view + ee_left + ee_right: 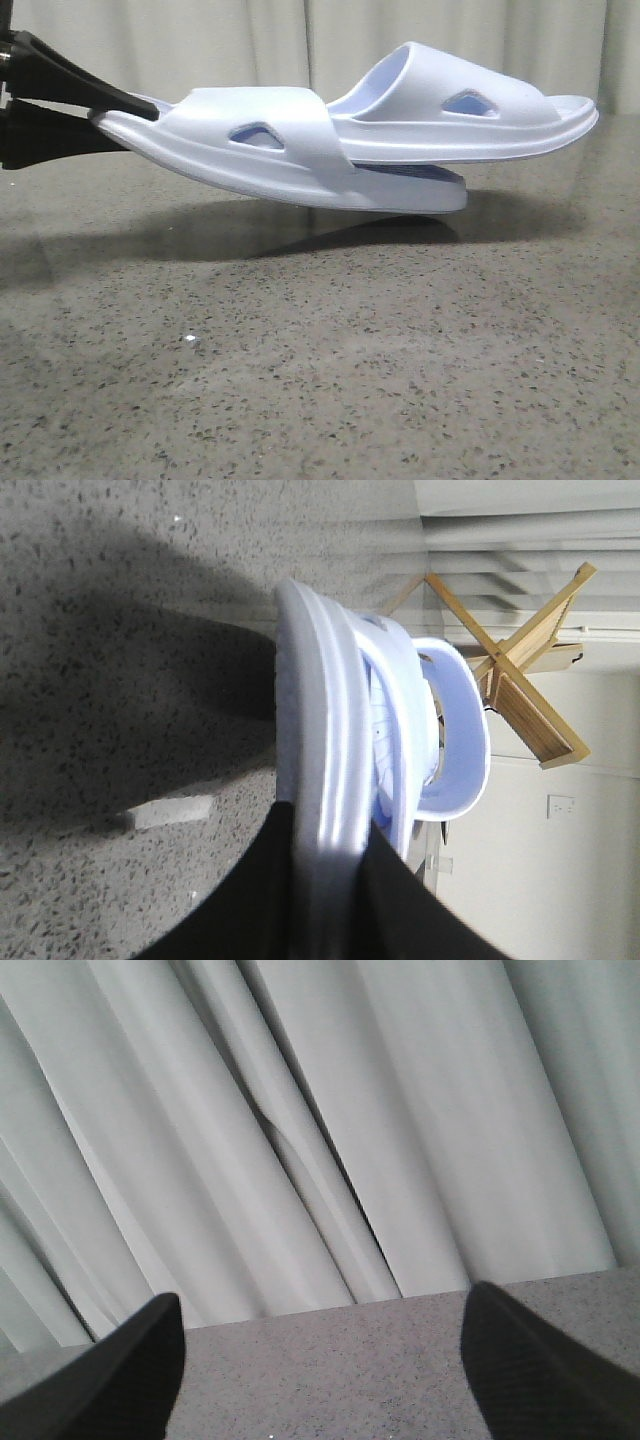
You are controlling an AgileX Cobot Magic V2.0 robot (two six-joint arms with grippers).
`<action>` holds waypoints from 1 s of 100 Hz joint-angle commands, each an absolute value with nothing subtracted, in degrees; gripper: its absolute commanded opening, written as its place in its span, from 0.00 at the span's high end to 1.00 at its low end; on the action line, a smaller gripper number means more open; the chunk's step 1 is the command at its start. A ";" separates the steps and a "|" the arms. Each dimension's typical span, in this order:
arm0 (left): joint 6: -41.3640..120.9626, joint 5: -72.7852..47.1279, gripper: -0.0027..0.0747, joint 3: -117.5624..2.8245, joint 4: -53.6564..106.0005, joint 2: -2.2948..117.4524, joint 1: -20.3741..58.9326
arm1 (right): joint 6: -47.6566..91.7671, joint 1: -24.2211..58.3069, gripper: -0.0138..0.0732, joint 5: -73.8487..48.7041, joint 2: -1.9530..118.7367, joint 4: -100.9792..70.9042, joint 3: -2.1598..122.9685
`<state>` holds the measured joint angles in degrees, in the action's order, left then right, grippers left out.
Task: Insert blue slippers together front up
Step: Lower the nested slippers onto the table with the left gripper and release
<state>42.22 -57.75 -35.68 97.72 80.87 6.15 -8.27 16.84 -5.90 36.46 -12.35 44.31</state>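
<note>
Above table [300,380] | left hand [95,108] clamps nested blue slippers [330,150] | right hand [320,1380] spread

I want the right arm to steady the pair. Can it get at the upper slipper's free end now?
Probably yes: the right gripper is open and empty, and nothing blocks the upper slipper; but it faces the curtain.

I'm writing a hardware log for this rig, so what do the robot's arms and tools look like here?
Both are matte black. The left tool shows two flat, tapering fingers widening toward a dark body at the frame edge. The right tool shows two broad, rounded fingertips with a finely textured surface. No cables, markings or arm links are visible.
</note>
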 commanded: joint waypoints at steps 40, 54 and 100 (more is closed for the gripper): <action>40.06 -62.94 0.94 -37.30 97.07 79.47 6.04 | -8.04 16.90 0.26 -2.09 36.01 -11.27 46.28; 40.06 -62.18 0.94 -37.30 96.97 79.47 6.04 | -8.04 16.90 0.26 -2.09 36.01 -11.17 46.28; 40.06 -58.07 0.94 -37.30 95.47 79.47 6.04 | -8.04 16.90 0.26 -2.09 36.01 -10.42 46.28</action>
